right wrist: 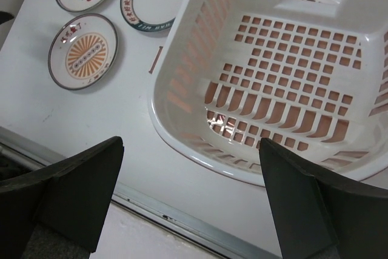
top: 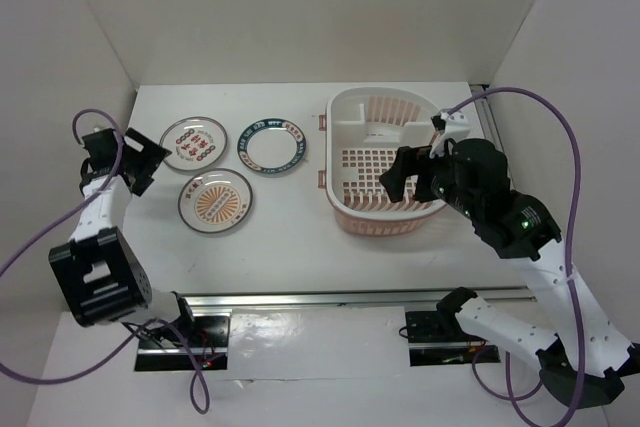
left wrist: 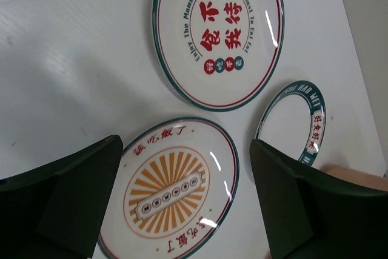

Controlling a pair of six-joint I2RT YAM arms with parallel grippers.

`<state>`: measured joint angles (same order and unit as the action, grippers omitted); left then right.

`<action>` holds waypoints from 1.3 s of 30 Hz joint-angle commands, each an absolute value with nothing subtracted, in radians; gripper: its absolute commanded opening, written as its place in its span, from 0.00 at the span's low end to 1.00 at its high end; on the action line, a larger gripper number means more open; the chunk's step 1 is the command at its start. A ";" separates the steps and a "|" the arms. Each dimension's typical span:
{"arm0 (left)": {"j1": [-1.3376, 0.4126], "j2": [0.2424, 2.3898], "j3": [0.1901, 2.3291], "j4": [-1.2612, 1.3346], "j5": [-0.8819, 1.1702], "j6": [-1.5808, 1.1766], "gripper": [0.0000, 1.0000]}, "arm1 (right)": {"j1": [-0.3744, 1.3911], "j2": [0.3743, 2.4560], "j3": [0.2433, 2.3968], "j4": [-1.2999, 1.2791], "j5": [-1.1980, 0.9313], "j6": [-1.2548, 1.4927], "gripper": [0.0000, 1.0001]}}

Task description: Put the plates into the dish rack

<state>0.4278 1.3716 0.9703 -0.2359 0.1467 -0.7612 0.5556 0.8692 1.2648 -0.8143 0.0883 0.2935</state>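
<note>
Three plates lie flat on the white table. The red-marked plate (top: pixel 195 143) is at the far left, with the blue-green rimmed plate (top: pixel 271 145) to its right. The orange sunburst plate (top: pixel 215 200) lies nearer to me. My left gripper (top: pixel 150 167) hangs open just left of them and holds nothing. In the left wrist view the sunburst plate (left wrist: pixel 173 192) shows between its fingers, with the red-marked plate (left wrist: pixel 221 34) beyond. The dish rack (top: pixel 345 107) stands at the right with no plate in it. My right gripper (top: pixel 395 175) is open above its near wall (right wrist: pixel 182 89).
White walls enclose the table on three sides. A metal rail (top: pixel 330 299) runs along the near table edge, in front of the arm bases. Purple cables (top: pixel 560 137) loop from both arms. Bare tabletop lies between the plates and the rack.
</note>
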 commanded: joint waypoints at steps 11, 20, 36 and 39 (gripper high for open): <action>0.480 1.807 1.071 0.122 0.351 -0.808 0.95 | 0.551 0.807 1.206 -0.703 0.028 0.268 1.00; 0.480 1.945 1.126 0.135 0.318 -0.808 0.70 | 0.551 0.825 1.195 -0.680 0.017 0.268 1.00; 0.480 2.034 1.244 0.032 0.281 -0.787 0.00 | 0.551 0.815 1.166 -0.669 0.017 0.278 1.00; 0.500 2.004 1.272 0.023 0.316 -0.787 0.00 | 0.551 0.815 1.126 -0.649 0.017 0.278 1.00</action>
